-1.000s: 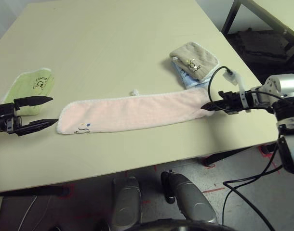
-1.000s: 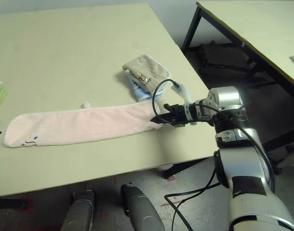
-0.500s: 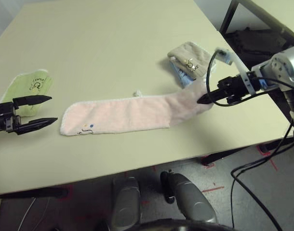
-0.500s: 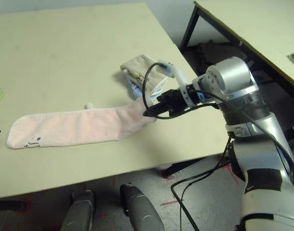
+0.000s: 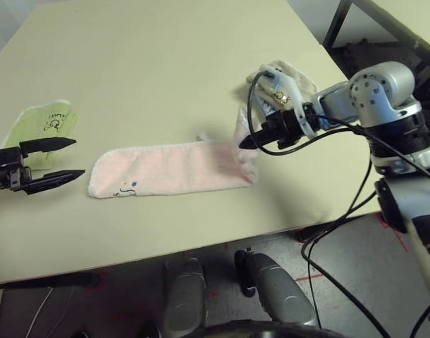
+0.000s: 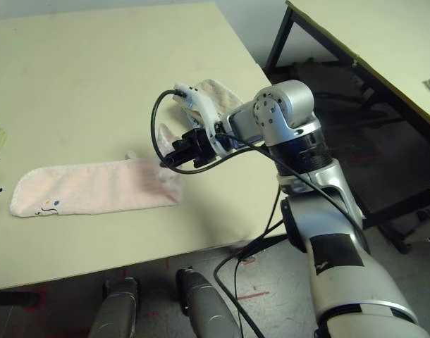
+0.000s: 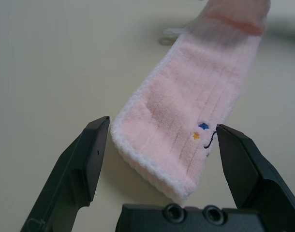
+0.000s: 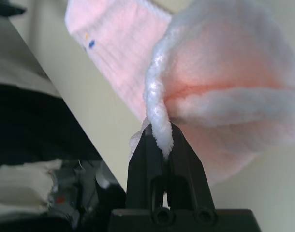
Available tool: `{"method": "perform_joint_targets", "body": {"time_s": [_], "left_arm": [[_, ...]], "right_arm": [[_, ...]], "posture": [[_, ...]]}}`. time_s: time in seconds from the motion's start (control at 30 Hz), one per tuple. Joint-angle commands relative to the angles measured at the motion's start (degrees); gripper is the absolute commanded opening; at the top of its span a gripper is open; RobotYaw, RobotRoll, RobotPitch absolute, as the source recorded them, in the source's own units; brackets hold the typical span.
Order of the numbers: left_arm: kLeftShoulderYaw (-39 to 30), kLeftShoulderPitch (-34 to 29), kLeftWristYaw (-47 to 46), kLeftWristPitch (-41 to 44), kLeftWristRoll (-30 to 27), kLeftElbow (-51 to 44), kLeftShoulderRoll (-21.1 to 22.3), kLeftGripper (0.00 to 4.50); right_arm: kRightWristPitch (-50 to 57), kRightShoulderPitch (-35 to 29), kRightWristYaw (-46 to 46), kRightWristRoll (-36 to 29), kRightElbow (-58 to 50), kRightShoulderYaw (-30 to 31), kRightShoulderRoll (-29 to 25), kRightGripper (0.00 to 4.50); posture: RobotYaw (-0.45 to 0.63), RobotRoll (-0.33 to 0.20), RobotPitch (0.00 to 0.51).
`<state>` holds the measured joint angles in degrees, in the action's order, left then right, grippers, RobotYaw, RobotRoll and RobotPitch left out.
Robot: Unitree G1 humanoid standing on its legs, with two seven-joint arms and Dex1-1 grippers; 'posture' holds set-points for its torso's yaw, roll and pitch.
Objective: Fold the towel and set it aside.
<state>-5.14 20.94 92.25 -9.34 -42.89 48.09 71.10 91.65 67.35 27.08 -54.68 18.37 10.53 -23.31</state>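
Folding is partway along: right tool [image 5: 243,143] is pinching the towel [image 5: 166,167] end raised off the tabletop [image 5: 166,56], left tool [image 5: 70,159] spread, nothing set aside.

Pale beige table [image 5: 166,63] bearing a small light-green folded cloth [image 5: 42,123] near its left edge and a tan folded cloth [image 5: 294,76] stacked at its right side. Second table [image 6: 370,42], dark-legged, stands beyond; grey floor [image 6: 271,282] below.
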Motion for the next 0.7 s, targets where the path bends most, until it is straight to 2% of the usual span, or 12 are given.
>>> {"method": "perform_joint_targets", "body": {"time_s": [0.03,0.23,0.4,0.5,0.7], "left_arm": [[0.49,-0.68,0.25,-0.56,0.39,0.78,0.35,4.5],[0.29,-0.36,0.25,-0.64,0.43,1.19,0.58,4.5],[0.34,0.02,0.25,-0.83,0.63,1.52,0.38,4.5],[0.36,0.25,0.25,-0.83,0.74,1.69,0.31,4.5],[0.31,0.12,0.25,-0.66,0.61,1.64,0.42,4.5]], "right_arm": [[0.85,-1.61,-6.67,-4.91,0.34,-2.25,2.3,0.04],[0.85,-5.3,-16.29,-16.68,-2.31,-1.27,3.85,0.04],[0.85,-7.87,-24.75,-22.36,-2.63,-2.51,7.23,0.04],[0.85,-8.98,-29.18,-24.23,-2.28,-3.78,9.23,0.77],[0.85,-9.35,-35.39,-23.19,-1.6,-8.91,13.08,2.93]], "posture": [[-0.04,0.0,0.211],[-0.04,0.0,0.209],[-0.04,0.0,0.205],[-0.04,0.0,0.205],[-0.04,0.0,0.204]]}}
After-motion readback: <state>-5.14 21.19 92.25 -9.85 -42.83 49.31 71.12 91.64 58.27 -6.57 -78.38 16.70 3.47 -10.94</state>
